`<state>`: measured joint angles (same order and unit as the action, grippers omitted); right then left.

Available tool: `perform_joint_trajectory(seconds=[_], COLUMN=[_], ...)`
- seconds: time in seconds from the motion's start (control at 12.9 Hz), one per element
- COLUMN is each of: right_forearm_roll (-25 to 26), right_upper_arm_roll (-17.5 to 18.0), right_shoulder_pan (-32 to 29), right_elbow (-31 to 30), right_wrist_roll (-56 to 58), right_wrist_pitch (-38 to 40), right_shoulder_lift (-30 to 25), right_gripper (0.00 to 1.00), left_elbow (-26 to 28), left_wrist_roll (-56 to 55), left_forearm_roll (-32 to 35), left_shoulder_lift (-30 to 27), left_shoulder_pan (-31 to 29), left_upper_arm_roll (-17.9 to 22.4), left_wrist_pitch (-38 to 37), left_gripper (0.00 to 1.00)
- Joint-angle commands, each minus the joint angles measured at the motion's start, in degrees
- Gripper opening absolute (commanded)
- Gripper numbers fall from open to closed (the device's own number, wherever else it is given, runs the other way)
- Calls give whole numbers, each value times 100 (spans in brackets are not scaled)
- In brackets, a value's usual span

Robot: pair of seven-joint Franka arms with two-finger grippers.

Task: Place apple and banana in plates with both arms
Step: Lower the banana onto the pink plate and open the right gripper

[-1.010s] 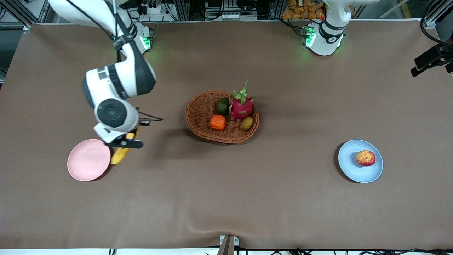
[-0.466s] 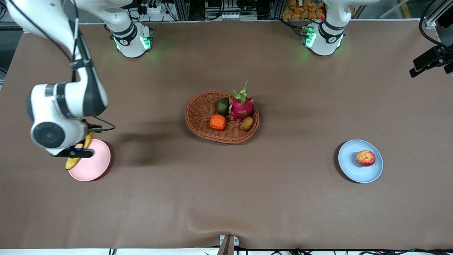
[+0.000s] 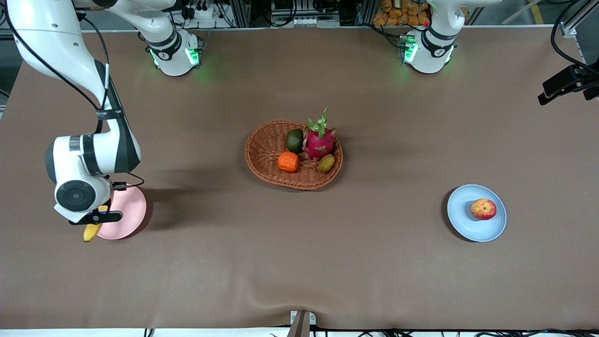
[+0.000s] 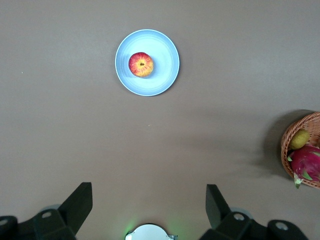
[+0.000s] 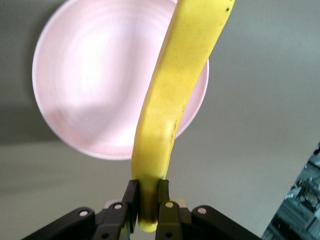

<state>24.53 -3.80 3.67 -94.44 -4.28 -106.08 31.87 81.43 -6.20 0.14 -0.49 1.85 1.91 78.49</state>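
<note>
My right gripper [image 3: 96,217] is shut on the dark tip of the yellow banana [image 3: 91,232] and holds it over the edge of the pale pink plate [image 3: 125,210]. In the right wrist view the fingers [image 5: 131,195] pinch the banana [image 5: 175,100], which stretches across the pink plate [image 5: 85,75]. The red and yellow apple [image 3: 483,208] lies on the light blue plate [image 3: 465,224] toward the left arm's end. My left gripper [image 4: 147,192] is open and empty, high over the bare table, with the apple [image 4: 141,64] and blue plate [image 4: 165,75] below.
An oval wicker basket [image 3: 262,140] stands mid-table with a pink dragon fruit [image 3: 319,140], an orange fruit [image 3: 288,162] and two greenish fruits. A brown cloth covers the table. The left arm's dark hand [image 3: 564,82] hangs at the table's end.
My right arm has carried the banana from the basket side of the pink plate across it to the plate's edge toward the right arm's end. The left arm barely moved.
</note>
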Motion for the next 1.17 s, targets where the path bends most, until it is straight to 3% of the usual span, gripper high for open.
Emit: perform_joint_trajectory(seconds=[0.0,0.08,0.39,0.7,1.09], right_forearm_roll=[193,184,-87,-1369,-2161], right_upper_arm_roll=[108,116,178,152,108], right_shoulder_pan=[-191,-200,-121,-173,-392], right_elbow=[48,74,197,207,118], right_wrist_roll=[340,401,402,1103,1255], right_wrist_pitch=[-168,-159,357,737,1624], right_shoulder_lift=[12,4,-539,-1681,-2991], right_gripper=[50,99,100,100,100], left_elbow=[-40,-40,-40,-40,-66], left_wrist_roll=[102,102,102,93,93], left_forearm_roll=[-49,-49,-23,-5,4], left_shoulder_lift=[-3,-3,5,14,14], left_shoulder_pan=[8,8,17,26,26], left_upper_arm_roll=[20,20,28,28,37], left_wrist_pitch=[-1,-1,8,0,-9], left_gripper=[100,100,100,100,100])
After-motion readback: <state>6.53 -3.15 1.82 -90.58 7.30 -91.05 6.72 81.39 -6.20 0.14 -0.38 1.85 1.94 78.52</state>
